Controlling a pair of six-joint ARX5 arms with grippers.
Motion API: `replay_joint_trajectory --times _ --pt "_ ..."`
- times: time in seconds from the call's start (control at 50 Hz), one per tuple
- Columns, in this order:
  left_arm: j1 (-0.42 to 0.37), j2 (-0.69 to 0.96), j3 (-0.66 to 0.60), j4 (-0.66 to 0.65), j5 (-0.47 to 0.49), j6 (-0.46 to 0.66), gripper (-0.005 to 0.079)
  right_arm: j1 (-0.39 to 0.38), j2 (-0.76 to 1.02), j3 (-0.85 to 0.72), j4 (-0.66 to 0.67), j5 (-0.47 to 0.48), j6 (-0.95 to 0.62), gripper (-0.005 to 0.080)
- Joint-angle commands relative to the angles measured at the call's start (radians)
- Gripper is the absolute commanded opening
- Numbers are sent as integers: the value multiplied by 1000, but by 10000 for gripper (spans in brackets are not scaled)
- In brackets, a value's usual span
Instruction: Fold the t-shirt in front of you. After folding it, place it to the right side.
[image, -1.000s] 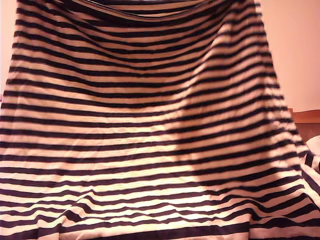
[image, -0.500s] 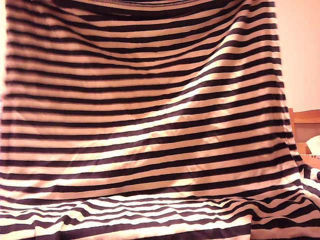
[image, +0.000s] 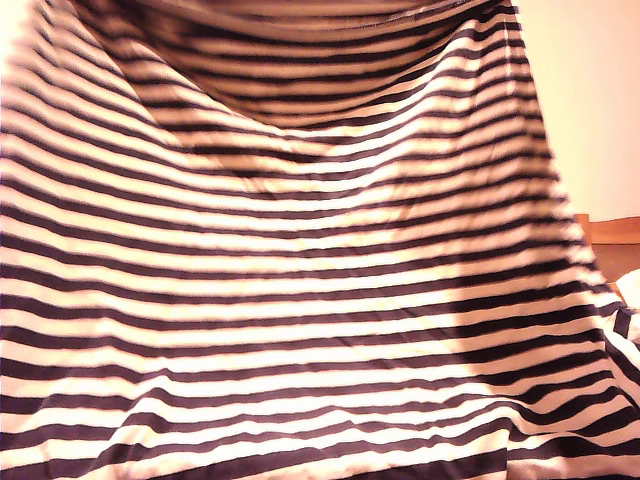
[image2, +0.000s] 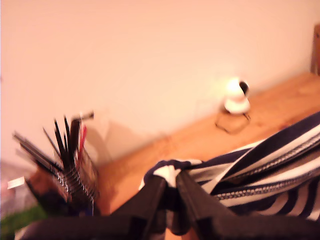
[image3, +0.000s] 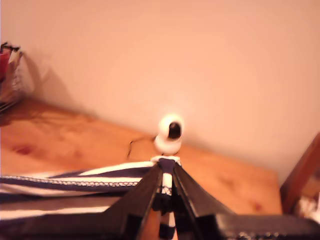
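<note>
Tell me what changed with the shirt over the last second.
The t-shirt hangs differently: its top edge, nearly level a second ago, now sags into a deep V in the middle, and the stripes slant. It still fills the exterior view. My first end effector and second end effector are each shut on fabric.

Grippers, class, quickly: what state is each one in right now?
My first gripper: shut on the dark navy and white striped fabric t-shirt.
My second gripper: shut on the same t-shirt.

Soft matt cloth t-shirt (image: 300, 300) — smooth wooden tabletop (image3: 75, 145)
</note>
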Motion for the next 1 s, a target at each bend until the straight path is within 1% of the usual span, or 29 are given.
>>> replay_joint_trajectory --times 0.0,0.14,0.3,0.4,0.48,0.58,0.64,0.8,0.86,0.92,0.98 --pt "3 26 -23 66 4 17 -19 -14 39 -3 63 -5 -2 -12" --pt "3 72 -23 192 3 17 -20 -23 96 -2 183 -16 -2 -12" --pt "3 121 -22 333 3 28 -20 -23 149 3 285 -7 -2 -12" --pt "3 151 -21 402 3 64 -21 -23 170 5 361 35 3 -12" --pt "3 172 -17 451 3 70 -21 -23 177 5 417 50 3 -12" --pt "3 190 -9 508 3 71 -21 -23 185 6 475 96 5 -12" --pt "3 203 -3 543 3 78 -21 -23 190 9 494 101 6 -12" --pt "3 254 51 575 -20 113 -21 -23 215 19 515 153 29 -12" --pt "3 274 67 587 -21 119 -21 -23 227 19 538 158 32 -12" --pt "3 290 82 599 -25 143 -21 -22 239 19 572 188 33 -12" --pt "3 307 106 600 -31 148 -21 -22 253 19 605 190 32 -12"
